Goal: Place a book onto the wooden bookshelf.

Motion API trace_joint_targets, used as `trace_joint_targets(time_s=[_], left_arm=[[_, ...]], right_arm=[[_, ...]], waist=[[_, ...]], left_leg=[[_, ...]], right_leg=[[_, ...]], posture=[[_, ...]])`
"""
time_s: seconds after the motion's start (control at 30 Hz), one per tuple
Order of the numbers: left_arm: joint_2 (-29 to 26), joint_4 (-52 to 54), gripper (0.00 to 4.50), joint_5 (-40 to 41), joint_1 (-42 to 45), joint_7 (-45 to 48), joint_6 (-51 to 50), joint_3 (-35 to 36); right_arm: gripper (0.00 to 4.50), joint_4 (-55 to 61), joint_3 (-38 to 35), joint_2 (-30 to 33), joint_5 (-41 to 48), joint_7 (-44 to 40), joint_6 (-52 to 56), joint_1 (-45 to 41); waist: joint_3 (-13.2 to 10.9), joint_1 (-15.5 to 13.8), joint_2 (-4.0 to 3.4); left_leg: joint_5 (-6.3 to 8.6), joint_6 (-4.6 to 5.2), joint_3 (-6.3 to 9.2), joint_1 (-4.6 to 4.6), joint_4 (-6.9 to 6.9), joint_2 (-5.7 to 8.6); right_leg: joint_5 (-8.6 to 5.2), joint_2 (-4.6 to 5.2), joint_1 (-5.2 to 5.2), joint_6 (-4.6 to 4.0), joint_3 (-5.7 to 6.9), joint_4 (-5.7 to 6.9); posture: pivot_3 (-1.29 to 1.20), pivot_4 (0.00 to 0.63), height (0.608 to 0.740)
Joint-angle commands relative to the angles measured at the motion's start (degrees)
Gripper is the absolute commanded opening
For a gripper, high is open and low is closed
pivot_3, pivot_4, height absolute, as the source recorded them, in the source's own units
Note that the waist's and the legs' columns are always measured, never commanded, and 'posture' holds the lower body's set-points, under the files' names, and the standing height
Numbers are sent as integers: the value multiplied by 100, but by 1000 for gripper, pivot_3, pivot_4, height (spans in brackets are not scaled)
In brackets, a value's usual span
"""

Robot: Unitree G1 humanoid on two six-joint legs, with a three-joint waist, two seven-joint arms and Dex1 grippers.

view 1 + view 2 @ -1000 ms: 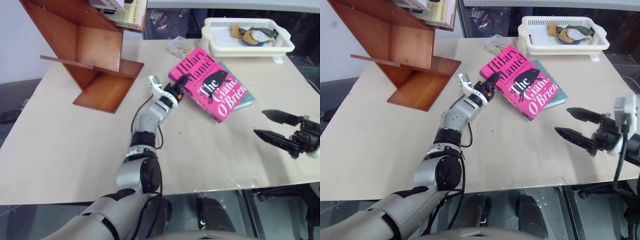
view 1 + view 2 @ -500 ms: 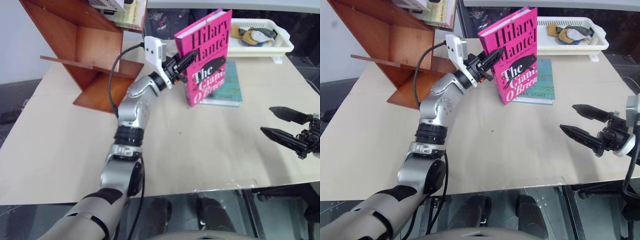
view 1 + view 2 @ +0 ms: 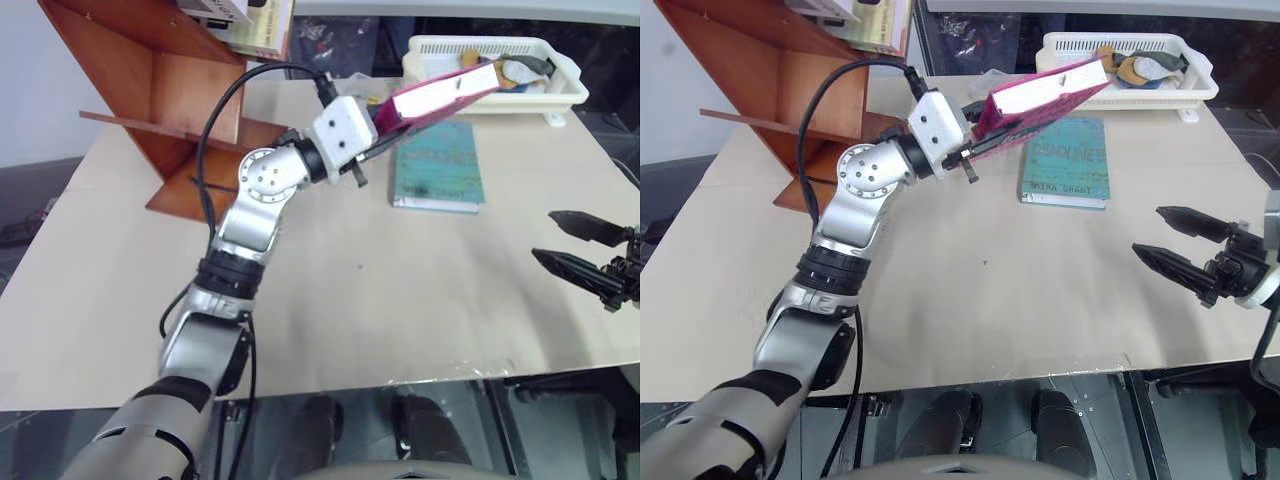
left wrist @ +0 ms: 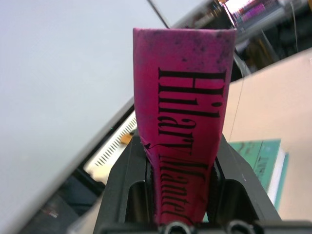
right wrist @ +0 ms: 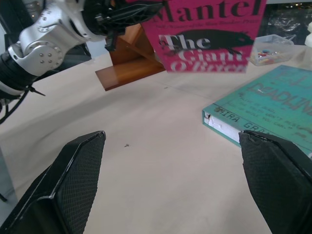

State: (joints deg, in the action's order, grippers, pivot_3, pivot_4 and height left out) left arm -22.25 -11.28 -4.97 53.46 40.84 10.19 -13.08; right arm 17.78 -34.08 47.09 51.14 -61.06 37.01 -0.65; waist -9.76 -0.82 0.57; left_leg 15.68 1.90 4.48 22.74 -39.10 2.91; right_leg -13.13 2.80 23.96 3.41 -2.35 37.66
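Observation:
The bright pink book (image 3: 432, 97) hangs in the air above the table, tilted with its white page edges turned up. My left gripper (image 3: 383, 127) is shut on its spine end, and in the left wrist view both fingers (image 4: 130, 181) press against the pink spine (image 4: 183, 122). The wooden bookshelf (image 3: 190, 90) stands at the far left of the table, to the left of the held book. Over the table's near right side my right gripper (image 3: 585, 250) is open with nothing between its fingers (image 5: 73, 180).
A teal-green book (image 3: 437, 175) lies flat on the table below and right of the pink one. A white basket (image 3: 495, 75) with small items stands at the back right. Pale books (image 3: 255, 20) rest on the shelf's top. A small clear box (image 5: 265, 48) sits behind.
My left arm lifted the pink book off the teal book, stood it upright, then rolled it over and drew it back. The right gripper has barely moved.

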Motion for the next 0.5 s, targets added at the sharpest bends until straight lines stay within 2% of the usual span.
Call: trace_joint_targets(time_s=[0.03, 0.1, 0.3, 0.5], left_arm=[[-340, 503, 793, -616, 387, 92, 467, -203], [-591, 563, 793, -959, 523, 249, 582, -368], [-1109, 686, 793, -1283, 964, 857, 335, -483], [-1483, 603, 793, -1510, 1229, 1526, 131, -612]], right_arm=[[4500, -53, -22, 143, 35, -115, -136, -122], [4500, -159, -27, 183, 18, -210, -168, -164], [4500, -641, -85, 357, 49, -677, -322, -323], [4500, -1602, 234, 265, 27, -1312, -656, -1147]], waist=[[-1, 1, 2], [-2, 1, 1], [-3, 8, 0], [-4, 54, -1]], left_leg=[[0, 0, 0, 0, 0, 0], [1, 1, -1, 1, 0, 0], [1, 4, -2, 1, -1, 1], [1, 5, -6, -2, -2, -2]], right_leg=[[0, 0, 0, 0, 0, 0], [0, -1, 0, 0, 1, 0], [0, -4, -1, 1, 2, 0], [-1, -11, -1, 1, 0, 1]], posture=[[0, 150, 740], [0, 150, 740], [0, 150, 740], [0, 150, 740]])
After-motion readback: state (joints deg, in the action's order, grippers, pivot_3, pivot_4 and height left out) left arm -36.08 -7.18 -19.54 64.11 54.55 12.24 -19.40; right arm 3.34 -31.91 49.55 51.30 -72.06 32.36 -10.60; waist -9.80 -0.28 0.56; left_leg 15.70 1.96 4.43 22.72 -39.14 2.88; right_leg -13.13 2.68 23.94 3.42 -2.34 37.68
